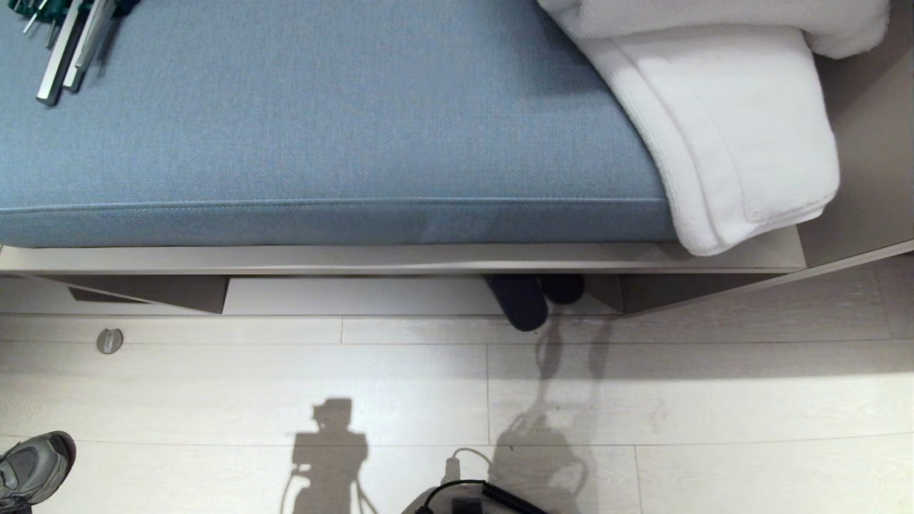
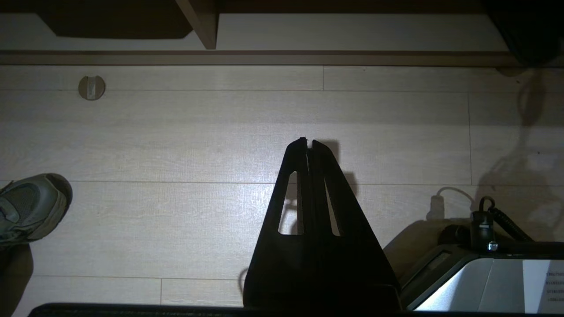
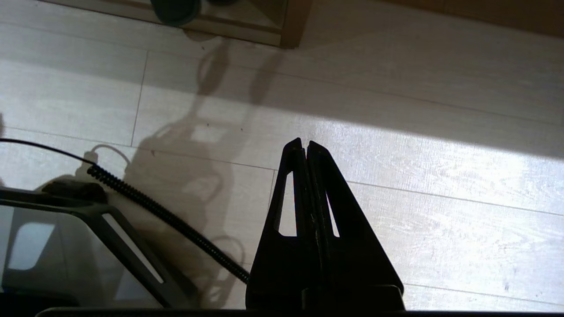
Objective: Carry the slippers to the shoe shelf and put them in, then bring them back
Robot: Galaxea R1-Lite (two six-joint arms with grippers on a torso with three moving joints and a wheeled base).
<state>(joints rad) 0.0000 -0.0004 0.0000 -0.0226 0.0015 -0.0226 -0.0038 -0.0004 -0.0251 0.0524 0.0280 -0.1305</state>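
Charcoal slippers [image 1: 532, 298] sit tucked in the shoe shelf [image 1: 357, 294] at its right end, one toe poking past the base board onto the floor, so the put-in step looks done. Right claw [image 3: 306, 147] and left claw [image 2: 308, 143] hang clenched and empty above the floor, well apart from them.

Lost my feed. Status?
Left gripper, right gripper shut, empty, over floor. Slippers in shoe shelf, toes protruding. Nothing blocking.
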